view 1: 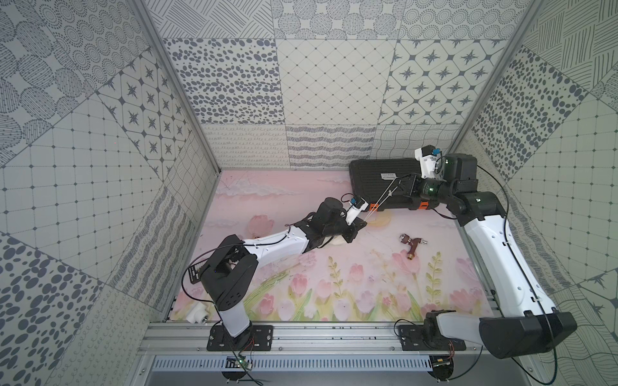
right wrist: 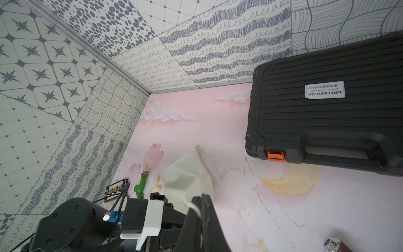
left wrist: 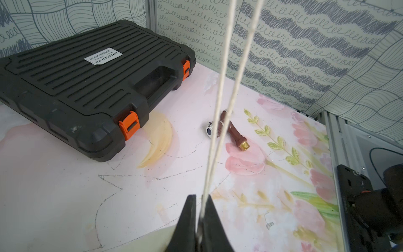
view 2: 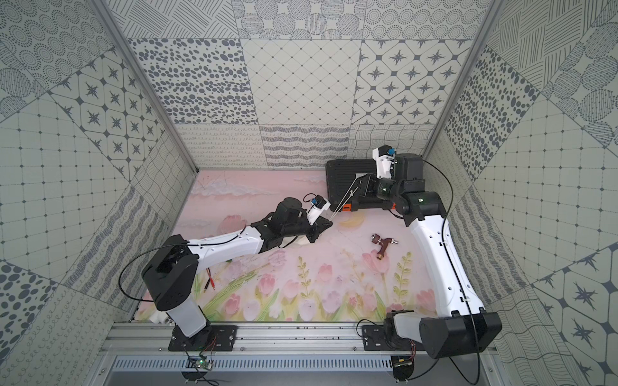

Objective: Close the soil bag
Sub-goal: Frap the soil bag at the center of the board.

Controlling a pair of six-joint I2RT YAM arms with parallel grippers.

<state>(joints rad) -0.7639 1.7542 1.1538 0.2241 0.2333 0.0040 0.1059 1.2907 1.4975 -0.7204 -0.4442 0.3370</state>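
The soil bag point(right wrist: 187, 179) lies on the flowered table point(view 1: 284, 200) near the middle, mostly tucked under the left arm's wrist, so only a corner of cream cloth shows from above. It looks soft and limp. I'd guess it is light and would slump or drag rather than stand firm, so the cloth itself is a poor place to pull. The place to hold is its cords point(left wrist: 218, 100).

The left gripper point(left wrist: 199, 198) sits right at the bag's mouth, its fingers drawn to a narrow slit on both cords. Whether they pinch hard or let the cords slide, I can't say. From there the cords run taut, up and away, to the right gripper point(right wrist: 201, 203), which is clamped on their far end above the case.

Thin cord like that looks slippery to me, and a jerk might lift the whole bag.

A white fitting point(view 1: 197, 312) rests by the front rail, clear of everything. A brown tap point(view 1: 413, 245) lies beside the cords' path, apart from them. Farthest back, the black case point(view 1: 378, 180) sits under the right wrist, leaving little room to draw back low.
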